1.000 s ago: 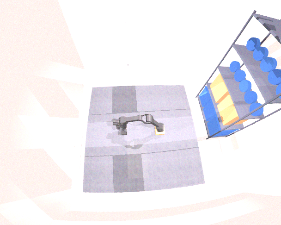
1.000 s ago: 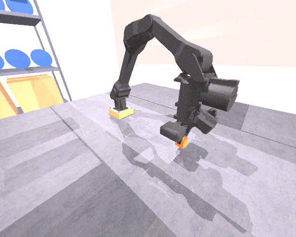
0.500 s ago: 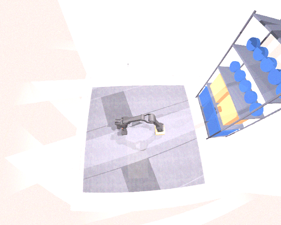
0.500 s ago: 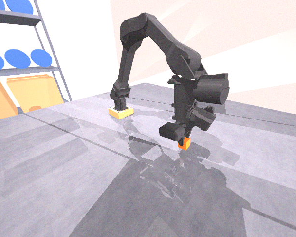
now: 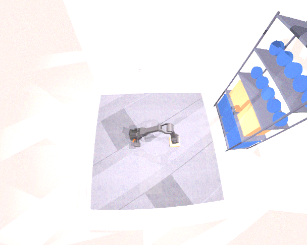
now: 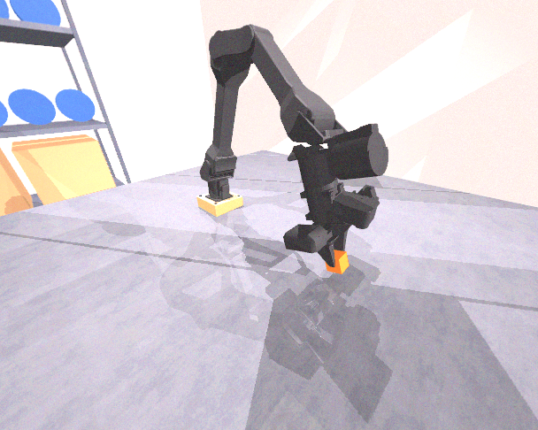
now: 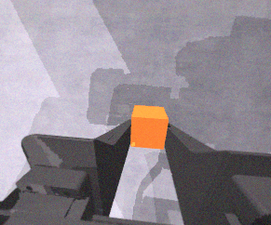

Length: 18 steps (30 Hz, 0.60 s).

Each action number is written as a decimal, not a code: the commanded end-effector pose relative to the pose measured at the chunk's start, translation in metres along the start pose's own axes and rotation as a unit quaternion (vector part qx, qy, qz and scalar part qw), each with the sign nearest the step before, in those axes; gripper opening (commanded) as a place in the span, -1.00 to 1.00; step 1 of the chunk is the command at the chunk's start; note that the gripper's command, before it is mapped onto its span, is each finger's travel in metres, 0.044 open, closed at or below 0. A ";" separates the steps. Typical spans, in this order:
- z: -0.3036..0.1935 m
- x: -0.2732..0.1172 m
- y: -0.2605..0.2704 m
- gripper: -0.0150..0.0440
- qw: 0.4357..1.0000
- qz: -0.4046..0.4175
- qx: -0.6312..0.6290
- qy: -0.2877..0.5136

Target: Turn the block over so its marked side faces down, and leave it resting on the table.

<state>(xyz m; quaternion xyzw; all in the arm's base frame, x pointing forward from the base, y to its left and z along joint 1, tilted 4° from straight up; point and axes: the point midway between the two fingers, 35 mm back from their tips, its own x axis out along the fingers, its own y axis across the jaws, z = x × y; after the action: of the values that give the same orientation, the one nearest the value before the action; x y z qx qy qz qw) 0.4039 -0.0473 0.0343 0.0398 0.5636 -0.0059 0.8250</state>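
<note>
A small orange block (image 6: 339, 263) (image 7: 149, 131) is between the fingertips of my gripper (image 6: 336, 257) (image 7: 147, 125). The gripper is shut on it, pointing down, with one finger on each side in the wrist view. The block is low over the grey table (image 5: 153, 158) (image 6: 134, 333) (image 7: 27, 60), looking slightly tilted in the exterior view. Whether its underside touches the table cannot be told. No marking can be made out on the faces in view; the gripped sides and underside are hidden.
The arm's yellow base (image 5: 174, 144) (image 6: 217, 207) stands on the table. A grey shelf rack (image 5: 273, 75) (image 6: 28, 35) with blue discs and yellow panels stands beyond the table edge. Dark shadows of the arm lie around the block.
</note>
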 end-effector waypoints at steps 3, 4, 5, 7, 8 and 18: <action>-0.003 -0.002 0.001 -0.49 0.999 0.002 0.002 -0.043; -0.004 -0.002 0.001 -0.49 0.999 0.002 0.001 -0.050; -0.004 -0.003 0.001 -0.49 0.998 0.002 0.001 -0.057; -0.006 -0.004 0.001 -0.49 0.997 0.002 0.001 -0.071; -0.006 -0.004 0.001 -0.49 0.997 0.002 0.001 -0.077; -0.004 0.010 0.000 -0.49 0.992 0.001 0.002 -0.124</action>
<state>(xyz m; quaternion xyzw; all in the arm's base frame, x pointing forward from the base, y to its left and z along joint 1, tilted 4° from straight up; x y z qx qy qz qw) 0.4032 -0.0471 0.0319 0.0378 0.4709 -0.0102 0.8813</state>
